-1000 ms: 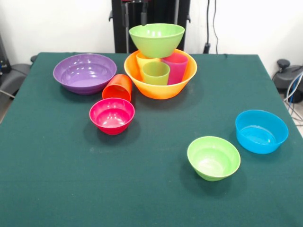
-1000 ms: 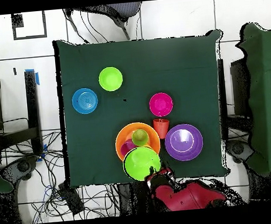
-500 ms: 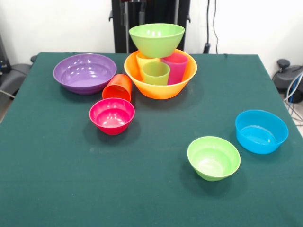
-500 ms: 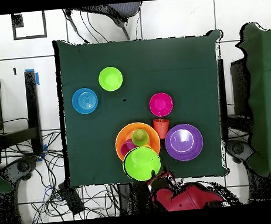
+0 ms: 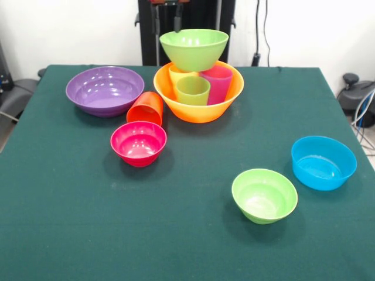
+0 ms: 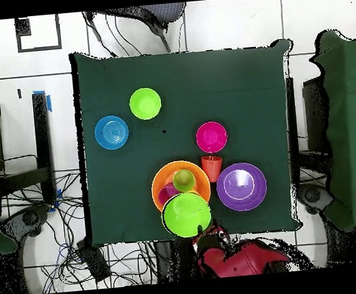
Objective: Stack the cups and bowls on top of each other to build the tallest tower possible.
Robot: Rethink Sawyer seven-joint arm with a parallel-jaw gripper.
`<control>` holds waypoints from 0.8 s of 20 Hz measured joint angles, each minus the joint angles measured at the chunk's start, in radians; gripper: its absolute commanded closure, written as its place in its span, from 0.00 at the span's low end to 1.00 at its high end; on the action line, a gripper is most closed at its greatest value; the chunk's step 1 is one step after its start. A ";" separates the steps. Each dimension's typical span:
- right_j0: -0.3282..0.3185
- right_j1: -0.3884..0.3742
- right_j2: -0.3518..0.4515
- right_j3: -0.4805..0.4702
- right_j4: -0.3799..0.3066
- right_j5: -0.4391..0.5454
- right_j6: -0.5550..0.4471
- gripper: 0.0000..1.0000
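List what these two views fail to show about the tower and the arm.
- Yellow cup: front view shows only a sliver behind the light green cup; overhead, the large light green bowl covers it.
- What the large green bowl rests on: hidden by the bowl itself in both views.
- Gripper: cut off by the front view's top edge; whether its jaws are open cannot be told.
- Orange-red cup: its base is hidden from the front.

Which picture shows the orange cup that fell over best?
The front view. There the orange cup lies tilted between the purple bowl and the pink bowl, its side and mouth plain. The overhead view shows it only as a small orange patch from above.
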 measured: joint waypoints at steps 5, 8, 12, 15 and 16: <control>0.027 0.021 -0.029 -0.003 0.000 -0.047 0.000 0.00; 0.039 0.029 -0.040 -0.005 0.000 -0.064 0.000 0.00; 0.082 0.065 -0.093 -0.016 0.000 -0.118 0.000 0.00; 0.103 0.083 -0.120 -0.022 0.000 -0.148 0.000 0.00; 0.111 0.092 -0.132 -0.025 0.000 -0.162 0.000 0.00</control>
